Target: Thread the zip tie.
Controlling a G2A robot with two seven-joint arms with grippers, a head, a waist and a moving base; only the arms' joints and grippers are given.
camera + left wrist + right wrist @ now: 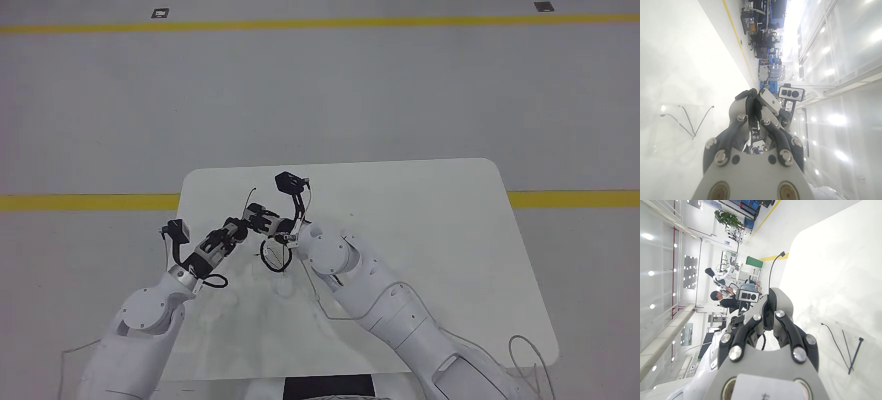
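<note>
Fingers on both grippers are pinched shut, and they meet in the air over the white table with rounded corners (430, 220). The right gripper (770, 298) squeezes the long thin black plastic zip tie (769, 279). One end of the tie sticks out past its fingers and has a small lump at the tip. I think that lump is the head with the little hole. The left gripper (753, 93) is just beside it, almost nose to nose. It is closed on a bent black bit at its tips, which looks like the same tie. A black loop (764, 340) hangs under the two grippers. It looks like a cable on the right gripper's wrist, bent round.

I think the job now is to get the pointy tail into the hole in the head. I cannot tell if the tail is through yet.

To do it well, one gripper should keep the head steady and not let it spin. The other should hold the tail close to its tip, so it does not wobble. The tip should point straight at the hole and go in slowly. If the tie twists, the tip will slide past.

Three spare thin black zip ties (855, 354) lie crossed on the table, near the grippers but below them. Leave them alone.
</note>
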